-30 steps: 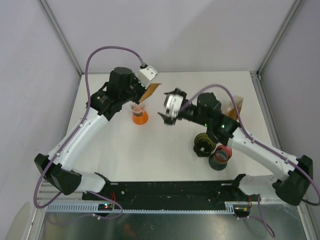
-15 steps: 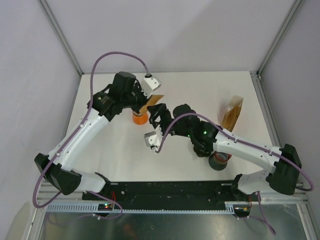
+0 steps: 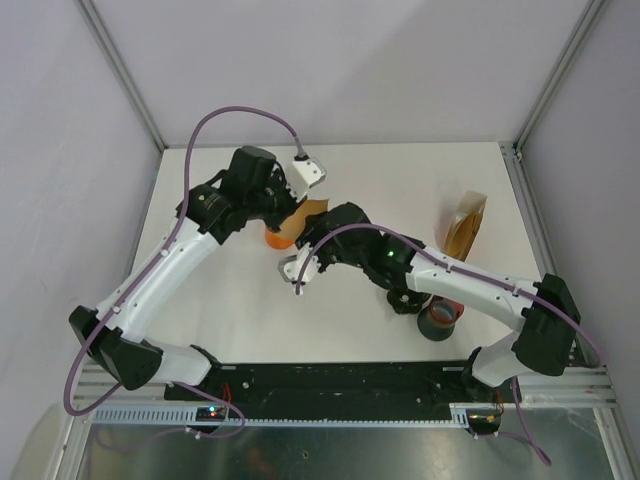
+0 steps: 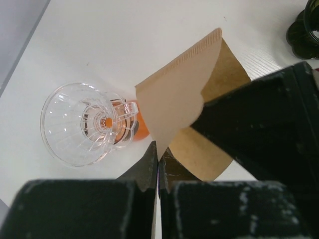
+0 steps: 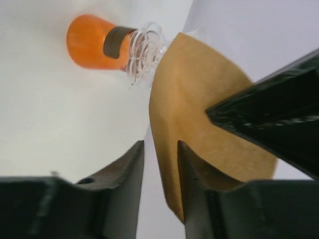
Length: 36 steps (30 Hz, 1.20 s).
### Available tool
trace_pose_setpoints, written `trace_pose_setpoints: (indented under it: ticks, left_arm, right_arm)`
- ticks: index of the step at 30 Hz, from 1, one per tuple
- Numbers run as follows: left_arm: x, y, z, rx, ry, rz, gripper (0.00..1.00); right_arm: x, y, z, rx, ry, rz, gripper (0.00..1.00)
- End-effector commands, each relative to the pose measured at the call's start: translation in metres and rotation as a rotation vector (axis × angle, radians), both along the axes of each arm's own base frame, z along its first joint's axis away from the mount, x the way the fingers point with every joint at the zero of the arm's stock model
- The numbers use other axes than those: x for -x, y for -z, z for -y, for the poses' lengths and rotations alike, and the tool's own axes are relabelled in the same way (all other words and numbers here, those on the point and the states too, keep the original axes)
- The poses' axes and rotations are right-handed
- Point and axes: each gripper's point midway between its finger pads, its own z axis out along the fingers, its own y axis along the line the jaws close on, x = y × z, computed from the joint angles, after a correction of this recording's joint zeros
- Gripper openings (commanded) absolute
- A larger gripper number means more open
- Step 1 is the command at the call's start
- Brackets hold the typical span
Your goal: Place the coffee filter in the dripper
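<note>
My left gripper [image 3: 291,207] is shut on the pointed end of a brown paper coffee filter [image 3: 306,212], held just above and to the right of the dripper. The pinch shows in the left wrist view [image 4: 158,155], with the filter [image 4: 182,102] fanning out. The clear plastic dripper [image 4: 75,124] stands on an orange base [image 3: 275,238]. My right gripper [image 5: 160,149] is open, and the filter's edge [image 5: 199,124] lies between its jaws, close to one finger [image 5: 187,159]. From above it sits right beside the filter [image 3: 312,238].
A brown pack of filters [image 3: 465,224] stands at the right. A black round object [image 3: 408,292] and a red and black roll [image 3: 440,316] lie under the right arm. The black one also shows in the left wrist view [image 4: 305,30].
My right arm has turned its wrist beside the filter, its open jaws now around the filter's edge. My left gripper shifted slightly toward me with the filter.
</note>
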Motion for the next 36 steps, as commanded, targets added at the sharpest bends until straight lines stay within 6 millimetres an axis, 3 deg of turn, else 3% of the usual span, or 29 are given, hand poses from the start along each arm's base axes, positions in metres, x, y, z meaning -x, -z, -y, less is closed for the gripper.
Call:
trace_pose_setpoints:
  ticks: [1,5,7,15,23,27,32,36]
  left_arm:
    - [-0.002,-0.030,0.002,0.034,0.009,0.073,0.00]
    - [-0.008,-0.038,-0.004,0.020,-0.027,0.106,0.00]
    - [-0.012,-0.043,-0.009,0.006,-0.057,0.129,0.00]
    - [-0.032,-0.056,-0.034,-0.069,-0.181,0.220,0.00]
    - [-0.050,-0.068,-0.053,-0.079,-0.272,0.274,0.00]
    - [-0.059,-0.071,-0.057,-0.067,-0.295,0.279,0.00]
    - [-0.081,-0.070,-0.072,0.024,-0.345,0.223,0.00]
    - [-0.092,-0.067,-0.074,0.148,-0.371,0.147,0.00]
  right_arm:
    - [-0.017,-0.002,0.015,0.046,0.096,0.018,0.32]
    - [-0.020,0.004,0.017,0.066,0.134,0.020,0.08]
    - [-0.019,0.006,0.016,0.065,0.136,0.011,0.02]
    - [0.007,0.015,0.001,0.059,0.034,-0.068,0.00]
    - [0.009,0.011,-0.006,0.010,0.018,-0.084,0.00]
    - [0.008,-0.015,-0.017,-0.141,0.038,-0.098,0.15]
    - [0.023,-0.052,-0.021,-0.336,-0.011,-0.178,0.52]
    - [0.037,-0.077,-0.013,-0.488,-0.059,-0.280,0.68]
